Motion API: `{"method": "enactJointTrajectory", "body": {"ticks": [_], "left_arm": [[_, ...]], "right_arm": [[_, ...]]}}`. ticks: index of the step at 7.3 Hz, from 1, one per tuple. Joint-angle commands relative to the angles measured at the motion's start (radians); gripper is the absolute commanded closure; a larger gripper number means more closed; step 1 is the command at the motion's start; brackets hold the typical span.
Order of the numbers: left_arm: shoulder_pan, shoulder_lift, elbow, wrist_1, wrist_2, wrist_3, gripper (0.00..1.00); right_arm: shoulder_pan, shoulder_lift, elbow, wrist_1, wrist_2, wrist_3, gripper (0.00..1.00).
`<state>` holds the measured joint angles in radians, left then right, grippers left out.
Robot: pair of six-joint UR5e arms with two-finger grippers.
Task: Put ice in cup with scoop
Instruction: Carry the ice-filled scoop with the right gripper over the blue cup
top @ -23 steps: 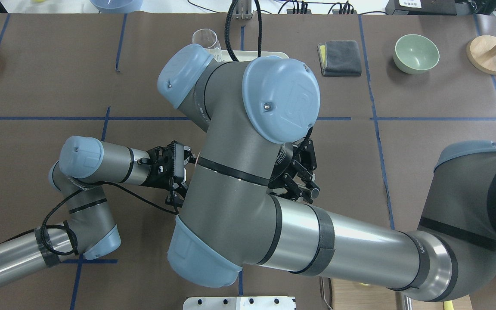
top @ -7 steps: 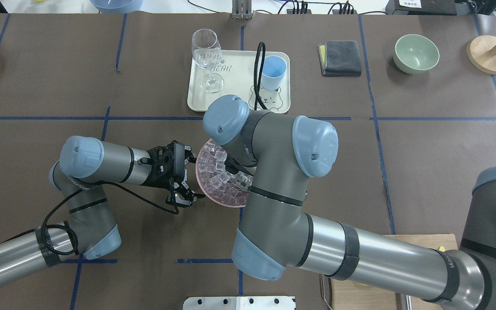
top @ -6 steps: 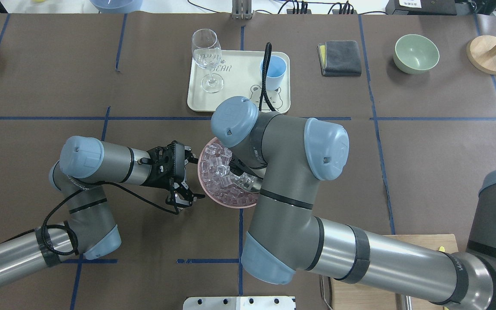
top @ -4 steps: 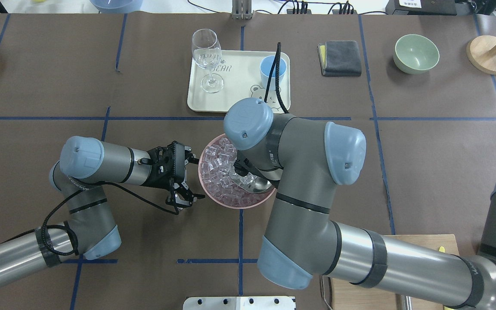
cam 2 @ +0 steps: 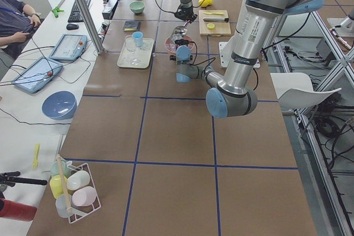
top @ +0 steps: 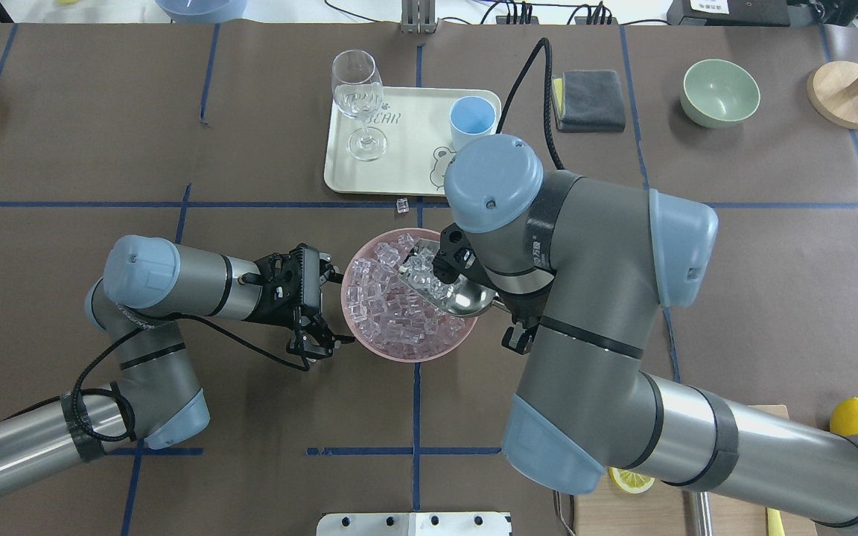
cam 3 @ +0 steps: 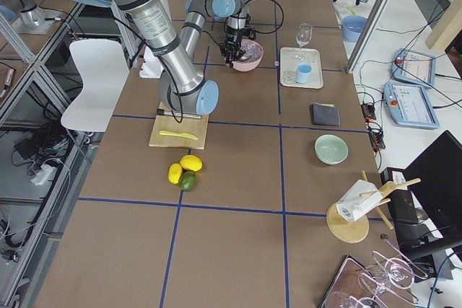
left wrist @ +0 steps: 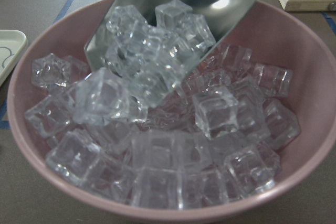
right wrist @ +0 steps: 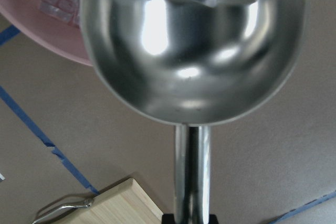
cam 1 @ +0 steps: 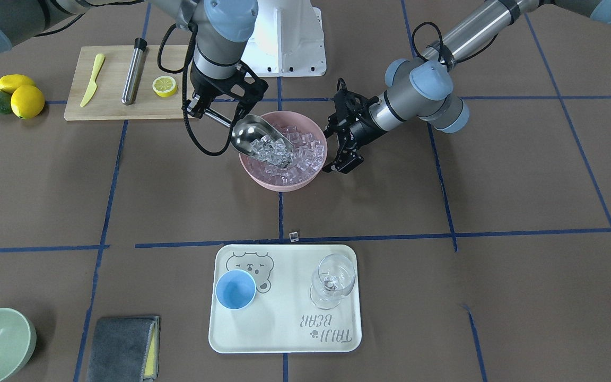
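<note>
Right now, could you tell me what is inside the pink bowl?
Clear ice cubes fill the pink bowl, with the scoop dipped in, holding several. The bowl's bottom is covered.

bright even light, soft shadows, glare on the scoop (right wrist: pixel 191 51).

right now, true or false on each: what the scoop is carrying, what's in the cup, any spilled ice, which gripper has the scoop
The scoop holds ice over the pink bowl. True.
The cup has ice in it. False: it looks empty.
A stray ice cube lies on the table beside the tray. True.
The left gripper holds the scoop. False: the right gripper grips its handle, and the left gripper sits beside the bowl.
</note>
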<state>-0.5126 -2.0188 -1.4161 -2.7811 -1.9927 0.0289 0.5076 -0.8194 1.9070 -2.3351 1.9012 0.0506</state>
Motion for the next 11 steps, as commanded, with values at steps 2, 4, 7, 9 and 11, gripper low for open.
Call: {"method": "enactJointTrajectory", "body": {"ticks": [2,4,7,9,11], "left_arm": [[0.000,0.000,-0.001,0.000,0.000,-0.001,0.00],[0.000,-0.002,-0.001,0.000,0.000,-0.001,0.00],[0.000,-0.008,-0.001,-0.008,0.000,-0.003,0.00],[-0.001,-0.008,-0.001,-0.014,0.000,-0.003,0.00],[-0.001,-0.011,-0.001,-0.015,0.000,-0.003,0.00]], "right_arm": [[0.084,0.009,0.049,-0.046,0.083,0.000,1.00],[0.155,0.009,0.055,-0.046,0.146,0.003,1.00],[0.247,0.022,0.015,-0.041,0.188,0.128,1.00],[0.294,0.096,-0.130,-0.041,0.226,0.163,1.00],[0.313,0.135,-0.210,-0.033,0.223,0.164,1.00]]}}
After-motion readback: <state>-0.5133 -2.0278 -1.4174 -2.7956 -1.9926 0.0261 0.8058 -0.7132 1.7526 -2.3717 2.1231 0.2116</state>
